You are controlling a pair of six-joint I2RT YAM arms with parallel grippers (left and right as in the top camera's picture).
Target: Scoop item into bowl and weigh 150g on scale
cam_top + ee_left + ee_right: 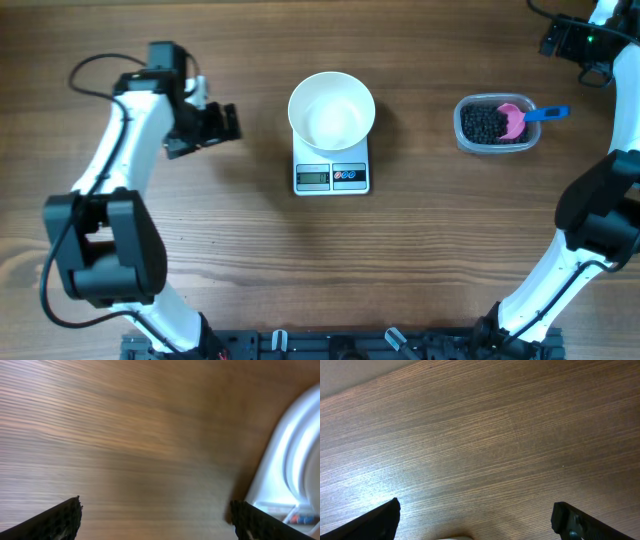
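Note:
The white bowl [331, 108] sits empty on the white scale [331, 177] at the table's middle. To its right, black beads, the item [484, 124], fill a clear tub [462, 133], with a pink scoop [513, 119] on a blue handle lying in them. My left gripper [220, 127] hovers left of the bowl, open and empty. In the left wrist view the left gripper [157, 520] is spread over bare wood, with the bowl [300, 455] and the scale [295, 516] at the right edge. My right gripper [556, 38] is at the far right, behind the tub. In its wrist view the right gripper [477, 520] is open over bare wood.
The wooden table [250, 260] carries only the scale, bowl and tub. Both arm bases stand along the near edge. A pale strip [350, 375] beyond the table edge shows at the top left of the right wrist view.

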